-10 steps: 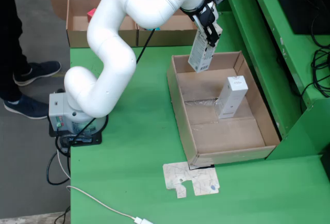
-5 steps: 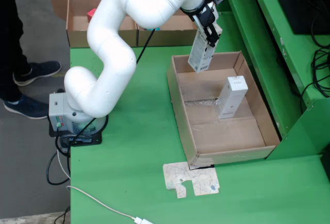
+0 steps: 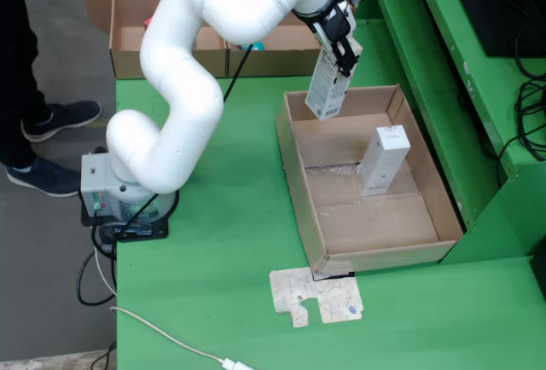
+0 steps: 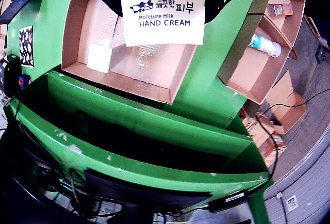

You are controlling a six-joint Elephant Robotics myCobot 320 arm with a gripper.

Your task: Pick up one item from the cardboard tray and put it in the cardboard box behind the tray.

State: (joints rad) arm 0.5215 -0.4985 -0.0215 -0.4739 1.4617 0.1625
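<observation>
My gripper (image 3: 339,46) is shut on a white hand cream box (image 3: 325,90), which hangs tilted above the far left corner of the cardboard tray (image 3: 299,176). In the wrist view the same hand cream box (image 4: 163,13) fills the top centre, its label facing the camera, with the tray (image 4: 129,82) below it. A second white box (image 3: 382,161) stands upright inside the tray; it shows as a white box (image 4: 99,58) at the tray's left in the wrist view. The cardboard box (image 3: 128,37) lies on the table's far end.
A tube (image 4: 264,46) and a small packet (image 4: 277,10) lie in the cardboard box (image 4: 242,79) at the right of the wrist view. A flat cardboard scrap (image 3: 317,297) lies near the table front. A raised green shelf (image 3: 452,80) runs along the right. A person's legs (image 3: 21,72) stand at left.
The gripper has carried the hand cream box slightly left and toward the far edge of the tray. The upright box in the tray has not moved.
</observation>
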